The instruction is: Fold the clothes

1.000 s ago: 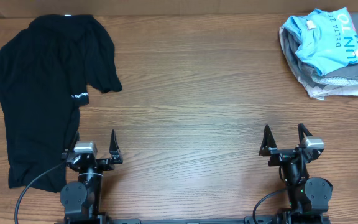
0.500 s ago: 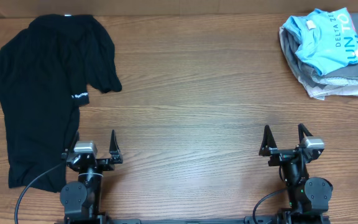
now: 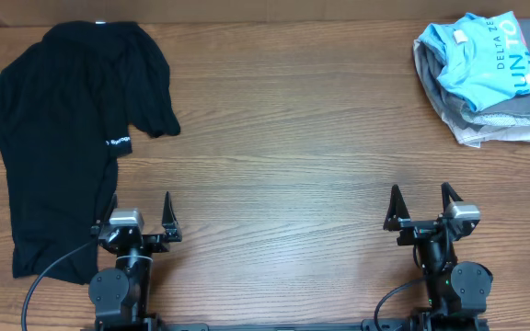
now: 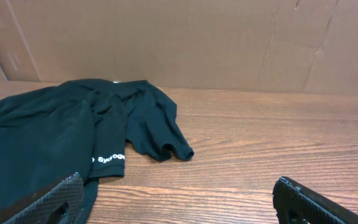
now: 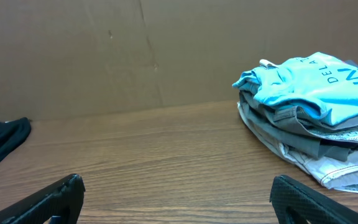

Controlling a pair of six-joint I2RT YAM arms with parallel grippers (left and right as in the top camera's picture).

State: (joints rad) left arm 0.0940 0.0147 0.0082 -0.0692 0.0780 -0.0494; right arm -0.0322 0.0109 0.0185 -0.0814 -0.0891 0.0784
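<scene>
The black shirt lay spread and rumpled on the left side of the table, running from the far edge down toward the near-left corner, one sleeve folded out to the right and a small white logo showing on a sleeve hem. The light blue T-shirt sat well apart from it in the far-right corner, loosely folded with its darker blue lettering facing up and a white neck tag visible near the collar. It rested on top of a small pile of grey and pale garments, whose edges stuck out below and beside it. Neither shirt was held. The left gripper hovered at the near edge, just beside the lower part of the black shirt, with its jaws spread wide and nothing between them. In the left wrist view one finger stood against the dark cloth, though whether it touched could not be told. The right gripper hung at the near edge on the right, well short of the blue T-shirt, its jaws likewise wide apart and empty, with bare wood between the fingertips. The table was brown woodgrain, and a plain cardboard wall rose behind its far edge. A black cable curved out from the left arm's base.
</scene>
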